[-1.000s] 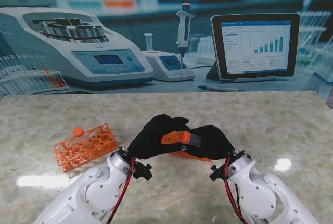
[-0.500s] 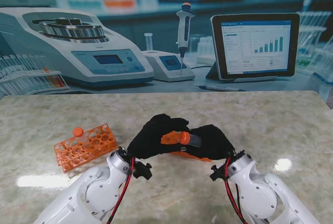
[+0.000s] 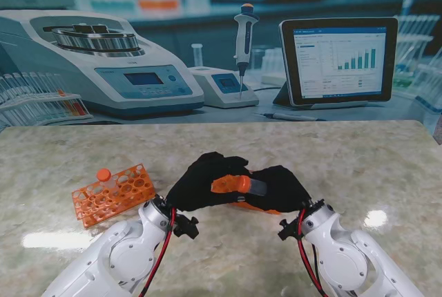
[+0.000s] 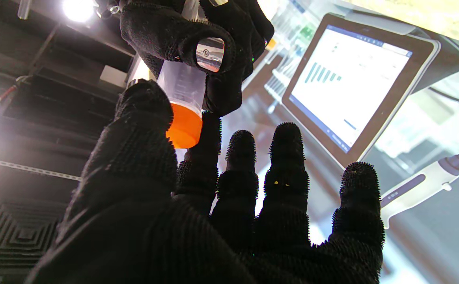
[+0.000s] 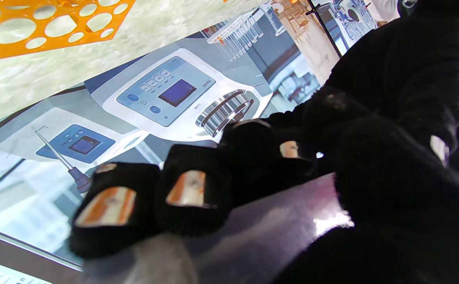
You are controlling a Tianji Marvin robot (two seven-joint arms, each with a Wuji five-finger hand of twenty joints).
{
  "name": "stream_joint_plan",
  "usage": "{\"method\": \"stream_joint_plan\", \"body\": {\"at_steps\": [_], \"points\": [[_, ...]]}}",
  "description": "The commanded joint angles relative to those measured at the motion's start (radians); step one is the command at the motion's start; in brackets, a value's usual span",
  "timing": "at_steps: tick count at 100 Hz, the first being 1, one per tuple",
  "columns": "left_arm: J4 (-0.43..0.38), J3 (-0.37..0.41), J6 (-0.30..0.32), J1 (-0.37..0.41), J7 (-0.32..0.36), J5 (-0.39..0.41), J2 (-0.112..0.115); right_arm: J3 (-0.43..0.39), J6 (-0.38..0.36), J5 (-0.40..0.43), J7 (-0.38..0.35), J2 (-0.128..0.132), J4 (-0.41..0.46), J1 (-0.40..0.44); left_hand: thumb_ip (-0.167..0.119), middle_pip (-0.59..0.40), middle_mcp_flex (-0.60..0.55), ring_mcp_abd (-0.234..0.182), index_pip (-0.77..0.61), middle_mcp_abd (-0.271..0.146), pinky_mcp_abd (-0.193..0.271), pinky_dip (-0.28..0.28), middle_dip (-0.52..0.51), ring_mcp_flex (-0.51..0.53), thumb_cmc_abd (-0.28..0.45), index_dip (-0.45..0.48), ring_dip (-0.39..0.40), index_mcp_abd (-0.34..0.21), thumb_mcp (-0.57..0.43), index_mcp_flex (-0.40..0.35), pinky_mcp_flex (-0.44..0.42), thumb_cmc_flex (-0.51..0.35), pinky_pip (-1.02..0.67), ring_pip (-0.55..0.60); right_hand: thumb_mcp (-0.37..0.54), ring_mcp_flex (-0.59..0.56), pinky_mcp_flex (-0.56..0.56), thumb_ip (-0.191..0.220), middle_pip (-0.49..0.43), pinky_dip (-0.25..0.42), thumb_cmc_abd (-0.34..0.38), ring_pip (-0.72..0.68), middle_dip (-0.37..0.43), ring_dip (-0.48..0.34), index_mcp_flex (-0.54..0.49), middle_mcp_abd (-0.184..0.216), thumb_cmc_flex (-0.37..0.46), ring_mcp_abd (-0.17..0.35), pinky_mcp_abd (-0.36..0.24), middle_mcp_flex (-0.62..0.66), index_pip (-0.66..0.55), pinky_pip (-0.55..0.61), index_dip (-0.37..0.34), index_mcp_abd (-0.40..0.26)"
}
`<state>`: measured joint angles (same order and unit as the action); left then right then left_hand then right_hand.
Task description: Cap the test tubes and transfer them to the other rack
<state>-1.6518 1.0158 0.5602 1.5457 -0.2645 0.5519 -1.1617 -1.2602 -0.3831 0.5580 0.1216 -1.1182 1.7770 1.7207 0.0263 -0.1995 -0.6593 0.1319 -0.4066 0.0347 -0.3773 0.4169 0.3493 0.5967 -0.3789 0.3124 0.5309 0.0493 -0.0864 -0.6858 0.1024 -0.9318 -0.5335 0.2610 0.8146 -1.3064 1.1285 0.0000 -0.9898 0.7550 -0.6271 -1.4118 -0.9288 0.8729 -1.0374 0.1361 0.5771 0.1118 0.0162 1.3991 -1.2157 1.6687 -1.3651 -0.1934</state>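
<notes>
Both black-gloved hands meet over the middle of the table. My right hand (image 3: 283,188) is shut around a clear test tube (image 3: 257,186), held roughly level. In the left wrist view, the thumb and forefinger of my left hand (image 3: 200,181) pinch the orange cap (image 4: 185,126) sitting on the tube's (image 4: 184,85) end, and the other fingers are spread. In the right wrist view, curled fingers (image 5: 192,189) wrap the tube (image 5: 261,232). An orange rack (image 3: 117,193) on the left holds one capped tube (image 3: 103,175). A second orange rack (image 3: 261,208) lies mostly hidden under my hands.
Lab backdrop along the far edge: a centrifuge (image 3: 103,62), a small device with a pipette (image 3: 243,41), a tablet (image 3: 338,59) and a pen (image 3: 290,116). The right wrist view shows empty holes of an orange rack (image 5: 36,27).
My left wrist has shifted slightly to the left. Both hands still hold the tube and cap together in the same place.
</notes>
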Motion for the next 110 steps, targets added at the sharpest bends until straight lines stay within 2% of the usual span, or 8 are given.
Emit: {"method": "stream_joint_plan", "body": {"at_steps": [1, 27, 45, 69, 88, 110], "points": [[-0.008, -0.006, -0.003, 0.001, 0.003, -0.005, -0.001, 0.003, 0.003, -0.002, -0.003, -0.002, 0.007, 0.005, 0.011, 0.016, 0.021, -0.019, -0.007, -0.006, -0.012, -0.025, -0.001, -0.02, 0.063, 0.023, -0.002, -0.044, -0.044, -0.044, -0.02, 0.012, -0.021, -0.015, 0.005, -0.019, 0.059, -0.018, -0.015, 0.068, 0.016, -0.186, -0.015, 0.072, -0.044, 0.021, 0.014, 0.13, -0.061, 0.041, -0.065, 0.257, -0.025, -0.008], [-0.007, -0.015, -0.006, -0.006, -0.001, 0.0, -0.002, 0.002, 0.002, -0.002, -0.001, -0.002, 0.006, 0.006, 0.015, 0.013, 0.01, -0.02, -0.022, -0.007, -0.014, -0.02, 0.003, -0.012, 0.064, 0.049, 0.003, -0.055, -0.035, -0.069, -0.016, -0.047, -0.021, -0.01, 0.004, -0.019, 0.059, -0.018, -0.015, 0.068, 0.017, -0.186, -0.015, 0.072, -0.044, 0.018, 0.014, 0.13, -0.061, 0.04, -0.065, 0.257, -0.025, -0.008], [-0.007, -0.013, -0.004, -0.003, -0.003, 0.003, -0.002, 0.003, 0.002, -0.002, 0.0, -0.003, 0.005, 0.005, -0.006, 0.01, 0.003, -0.022, -0.035, -0.012, -0.013, -0.018, 0.005, -0.006, 0.053, 0.053, 0.004, -0.067, -0.041, -0.077, -0.013, -0.136, -0.021, -0.008, 0.004, -0.019, 0.059, -0.018, -0.015, 0.068, 0.017, -0.186, -0.015, 0.071, -0.044, 0.019, 0.015, 0.13, -0.061, 0.041, -0.065, 0.257, -0.025, -0.008], [0.002, -0.012, -0.005, 0.001, -0.012, 0.008, -0.003, 0.003, 0.0, -0.002, 0.007, -0.004, 0.005, 0.005, -0.02, 0.003, -0.009, -0.022, -0.058, -0.016, -0.015, -0.016, 0.007, 0.005, 0.05, 0.046, 0.006, -0.084, -0.043, -0.1, -0.006, -0.202, -0.026, -0.003, 0.003, -0.019, 0.059, -0.018, -0.015, 0.068, 0.016, -0.186, -0.015, 0.071, -0.044, 0.019, 0.015, 0.13, -0.061, 0.041, -0.065, 0.257, -0.026, -0.008], [0.011, -0.02, -0.008, -0.003, -0.03, 0.018, -0.006, 0.003, -0.004, -0.003, 0.012, -0.006, 0.006, 0.005, -0.024, -0.003, -0.024, -0.027, -0.084, -0.016, -0.014, -0.014, 0.008, 0.019, 0.051, 0.04, 0.009, -0.109, -0.039, -0.116, 0.004, -0.225, -0.037, 0.004, 0.004, -0.019, 0.059, -0.018, -0.015, 0.068, 0.017, -0.186, -0.016, 0.071, -0.044, 0.019, 0.014, 0.13, -0.061, 0.041, -0.065, 0.257, -0.026, -0.008], [0.012, -0.024, -0.011, -0.006, -0.029, 0.018, -0.006, 0.003, -0.007, -0.004, 0.016, -0.006, 0.007, 0.007, -0.027, -0.002, -0.02, -0.026, -0.092, -0.018, -0.012, -0.015, 0.007, 0.015, 0.041, 0.029, 0.009, -0.111, -0.03, -0.099, 0.0, -0.228, -0.041, 0.004, 0.004, -0.019, 0.059, -0.018, -0.015, 0.068, 0.016, -0.186, -0.016, 0.071, -0.044, 0.019, 0.014, 0.13, -0.061, 0.041, -0.065, 0.257, -0.026, -0.008]]}}
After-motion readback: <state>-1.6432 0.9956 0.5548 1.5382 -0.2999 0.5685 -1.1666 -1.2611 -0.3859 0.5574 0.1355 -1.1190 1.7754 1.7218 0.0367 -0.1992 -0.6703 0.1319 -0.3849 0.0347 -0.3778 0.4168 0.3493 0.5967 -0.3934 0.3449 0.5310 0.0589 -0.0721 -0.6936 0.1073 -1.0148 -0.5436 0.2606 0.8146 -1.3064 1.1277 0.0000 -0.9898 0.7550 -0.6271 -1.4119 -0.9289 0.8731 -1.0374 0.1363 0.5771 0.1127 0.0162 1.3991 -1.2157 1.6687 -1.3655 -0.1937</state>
